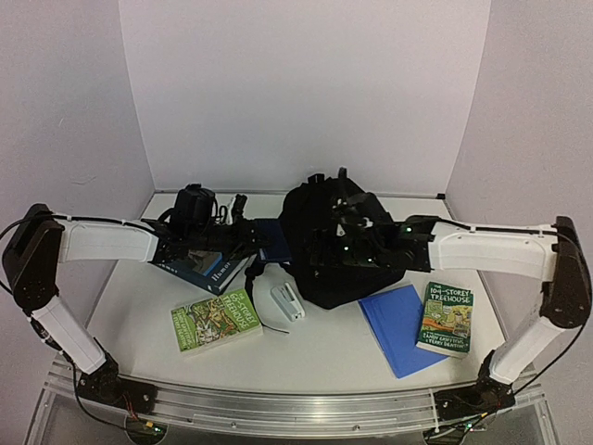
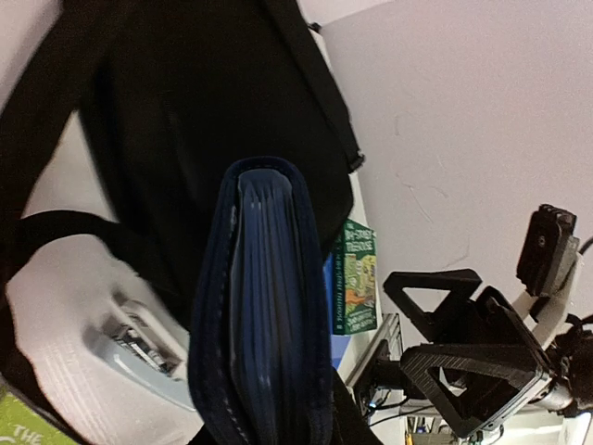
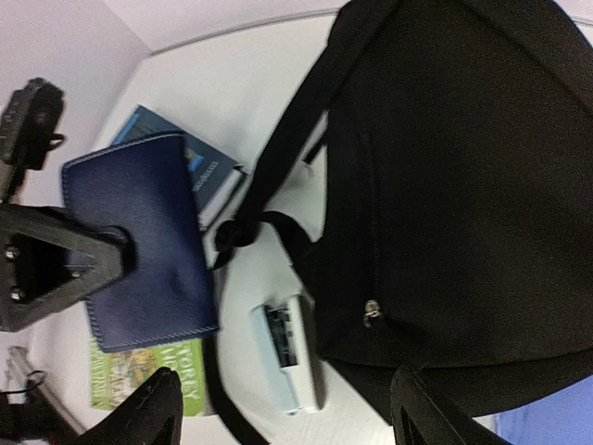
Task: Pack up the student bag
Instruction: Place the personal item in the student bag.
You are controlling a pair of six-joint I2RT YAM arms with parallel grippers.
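The student bag [image 1: 357,269], a big soft black backpack, lies in the middle of the table; its zip pull [image 3: 372,311] and a shoulder strap [image 3: 278,185] show in the right wrist view. My left gripper [image 1: 264,246] is shut on a navy blue notebook [image 2: 264,306], holding it above the table just left of the bag. The same notebook [image 3: 139,241] shows flat-on in the right wrist view. My right gripper [image 3: 287,413] is open over the bag's left edge, with nothing between its fingers.
A white device [image 1: 287,301] lies by the bag's front left corner, next to a loose strap. A green book [image 1: 215,320] and a blue book [image 1: 208,269] lie on the left. On the right are a blue folder [image 1: 398,324] and a green Treehouse book [image 1: 446,318].
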